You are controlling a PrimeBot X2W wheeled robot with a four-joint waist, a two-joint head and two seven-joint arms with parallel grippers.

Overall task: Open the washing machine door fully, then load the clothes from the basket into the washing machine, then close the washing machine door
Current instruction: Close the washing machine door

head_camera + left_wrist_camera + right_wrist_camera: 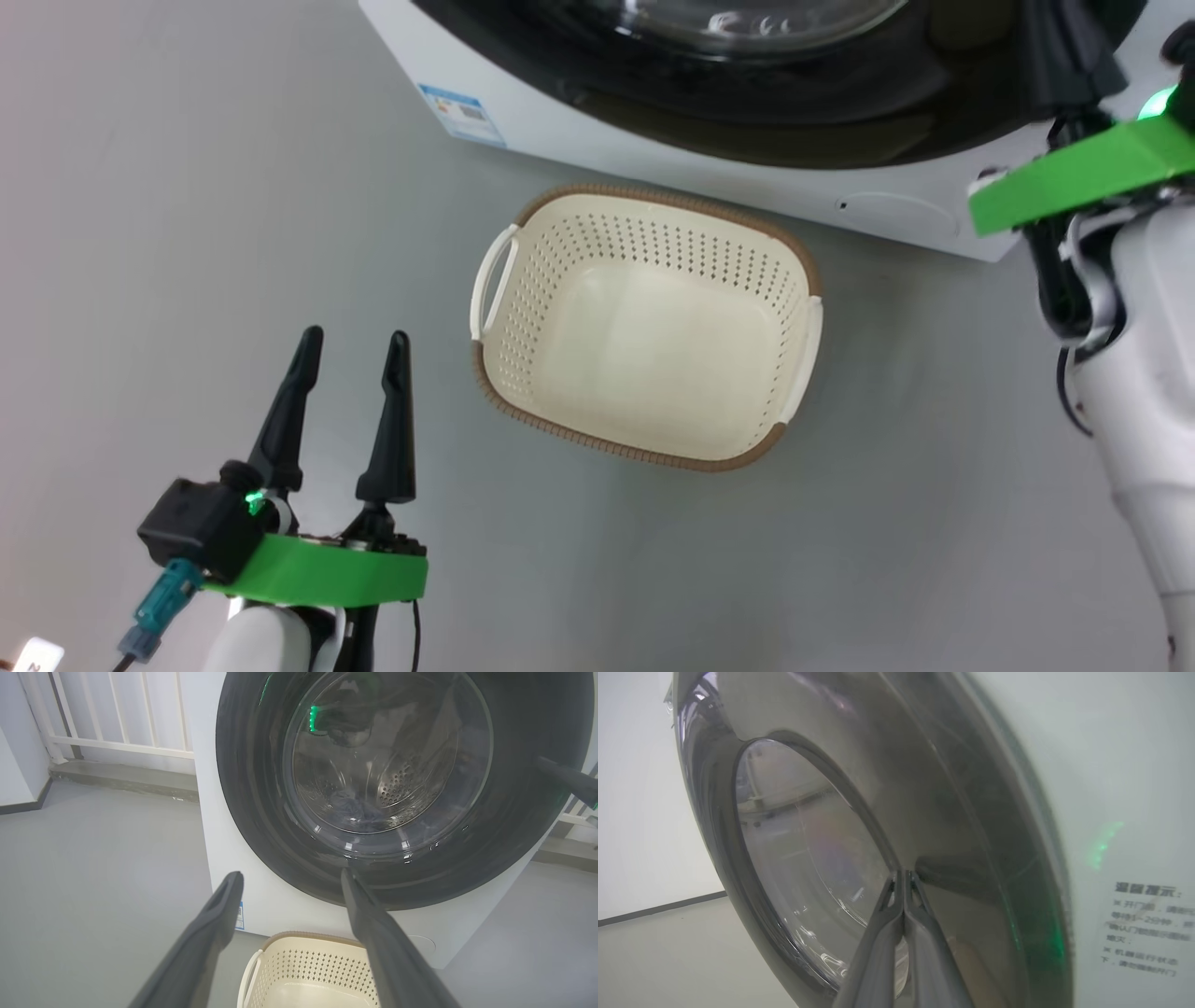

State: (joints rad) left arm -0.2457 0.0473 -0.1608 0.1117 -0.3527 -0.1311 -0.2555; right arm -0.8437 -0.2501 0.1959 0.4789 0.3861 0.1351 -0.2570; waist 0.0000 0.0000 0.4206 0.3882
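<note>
The left gripper (pixel 356 338) is closest to the robot. It hangs low on the left over the grey floor (pixel 187 233). Its two dark fingers stand wide apart and point up toward the machine.

Just past it, in the middle of the floor, sits the basket (pixel 653 238). It is cream with little holes in its sides and a brown rim. Its smooth bottom shows. It stands near the front of the washing machine (pixel 537 121) but does not touch it.

The machine is big and white, with a blue label (pixel 462 114) low on its left and a round flap (pixel 901 215) low on its right. Its door (pixel 261 812) lies flat against the front. The door has a wide, shiny black rim and a round glass (pixel 387 742) middle. Through the glass the steel drum (pixel 402 781) shows its holes. A dark bluish lump lies low in the drum. It looks like the clothes (pixel 348 805), but it is too dim to be sure.

The right gripper (pixel 902 873) is up at the right side of the door. Its fingers are pinched tight together, with their tips right at the black rim. I cannot tell if they press on it.

Far behind, on the left, stands a white railing (pixel 117 742).
</note>
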